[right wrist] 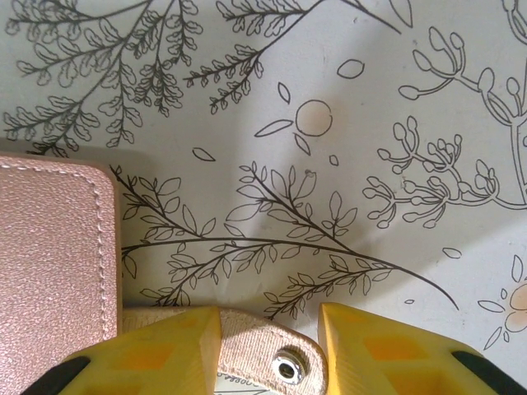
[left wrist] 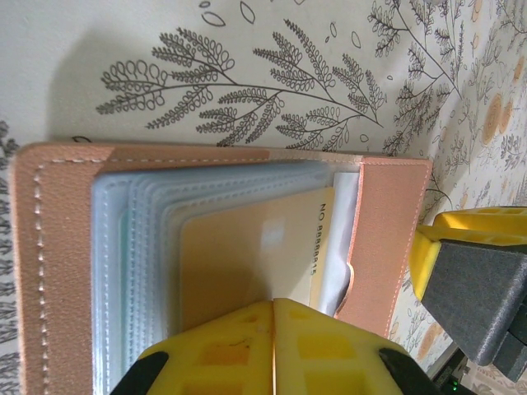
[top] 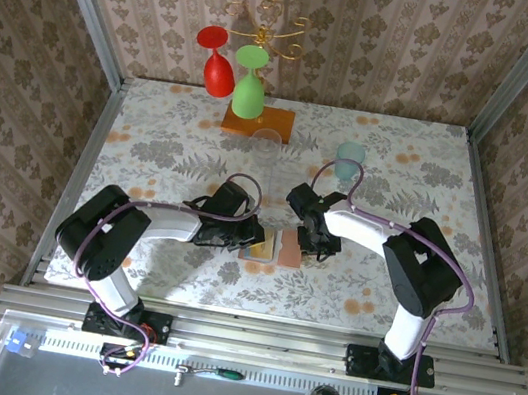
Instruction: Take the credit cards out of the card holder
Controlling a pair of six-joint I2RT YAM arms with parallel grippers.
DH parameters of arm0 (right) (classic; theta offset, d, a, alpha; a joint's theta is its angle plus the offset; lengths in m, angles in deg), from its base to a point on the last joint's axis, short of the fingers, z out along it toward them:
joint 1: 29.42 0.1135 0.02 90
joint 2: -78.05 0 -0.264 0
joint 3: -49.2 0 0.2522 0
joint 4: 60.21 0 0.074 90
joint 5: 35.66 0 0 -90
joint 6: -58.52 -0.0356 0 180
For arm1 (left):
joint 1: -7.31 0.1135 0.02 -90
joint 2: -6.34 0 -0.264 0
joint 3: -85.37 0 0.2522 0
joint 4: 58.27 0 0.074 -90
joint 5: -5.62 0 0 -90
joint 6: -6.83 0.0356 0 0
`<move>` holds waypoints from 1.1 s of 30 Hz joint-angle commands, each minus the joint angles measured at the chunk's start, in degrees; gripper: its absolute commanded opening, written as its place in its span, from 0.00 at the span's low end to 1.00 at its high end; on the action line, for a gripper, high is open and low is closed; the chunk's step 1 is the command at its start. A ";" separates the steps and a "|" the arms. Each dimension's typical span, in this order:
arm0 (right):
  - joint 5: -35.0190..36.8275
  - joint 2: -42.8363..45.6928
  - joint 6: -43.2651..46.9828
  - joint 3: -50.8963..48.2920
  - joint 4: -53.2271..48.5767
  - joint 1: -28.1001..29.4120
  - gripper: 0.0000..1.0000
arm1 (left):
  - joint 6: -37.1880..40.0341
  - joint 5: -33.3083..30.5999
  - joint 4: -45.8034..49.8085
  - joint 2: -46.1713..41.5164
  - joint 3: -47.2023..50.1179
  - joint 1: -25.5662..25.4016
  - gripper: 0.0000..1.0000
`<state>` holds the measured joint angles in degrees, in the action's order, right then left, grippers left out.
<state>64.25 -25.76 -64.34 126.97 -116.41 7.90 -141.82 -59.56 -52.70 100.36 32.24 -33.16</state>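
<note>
The card holder lies open on the floral tablecloth between my two grippers. In the left wrist view its salmon cover frames a stack of clear sleeves, and a tan-orange credit card sits in the top sleeve. My left gripper is shut, its tips resting on that card's face. My right gripper is open around the holder's snap tab; the left finger touches the tab and the right finger is right at its snap end. The holder's open cover lies to the left of it.
At the back stands a glass rack on an orange wooden base, with a red glass and a green glass hanging from it. A clear glass and a teal glass stand just behind the grippers. Walls close in on three sides.
</note>
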 commanded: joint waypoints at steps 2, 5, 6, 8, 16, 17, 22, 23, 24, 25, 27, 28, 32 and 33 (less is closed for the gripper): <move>3.97 -2.37 0.60 -1.20 -3.84 -0.47 0.35 | 1.60 -2.32 5.93 0.13 1.93 0.42 0.09; 4.03 -1.40 0.56 -1.51 -3.77 -0.73 0.32 | 1.71 -2.50 6.29 -0.24 1.93 0.51 0.09; 4.06 -1.13 0.56 -1.57 -3.72 -0.83 0.32 | 1.70 -2.48 6.33 -0.30 1.93 0.55 0.09; 4.15 -0.74 0.69 -1.58 -3.89 -1.17 0.31 | 1.71 -2.58 6.47 -0.48 1.94 0.65 0.09; 4.38 0.15 1.13 -2.55 -3.86 -2.24 0.28 | 1.79 -2.67 6.97 -0.61 1.68 0.72 0.09; 4.41 0.33 1.05 -2.68 -3.64 -2.37 0.28 | 1.84 -2.67 7.10 -0.74 1.67 0.74 0.09; 3.94 0.50 1.13 -3.23 -3.13 -2.59 0.25 | 2.02 -2.76 7.38 -0.76 1.42 0.72 0.09; 3.82 0.51 1.06 -3.35 -3.00 -2.57 0.25 | 2.05 -2.76 7.35 -0.74 1.37 0.79 0.09; 3.65 0.47 0.99 -3.44 -2.83 -2.60 0.24 | 2.10 -2.74 7.44 -0.74 1.32 0.74 0.09; 3.50 0.54 1.04 -3.41 -2.81 -2.60 0.24 | 2.05 -2.76 7.45 -0.82 1.32 0.74 0.09; 3.45 0.55 0.95 -3.56 -2.73 -2.58 0.24 | 2.05 -2.80 7.48 -0.84 1.23 0.70 0.09; 3.45 0.55 0.89 -3.62 -2.71 -2.60 0.24 | 2.05 -2.85 7.48 -0.85 1.23 0.67 0.09; 3.40 0.76 0.78 -3.52 -2.82 -2.60 0.27 | 2.07 -2.51 7.53 -0.94 0.89 0.72 0.09; 3.45 0.99 0.78 -3.38 -3.00 -2.58 0.28 | 2.05 -2.26 7.41 -1.18 0.63 0.71 0.09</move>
<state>64.25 -24.64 -64.19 125.51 -115.71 6.37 -141.39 -59.80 -51.17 99.60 32.26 -33.11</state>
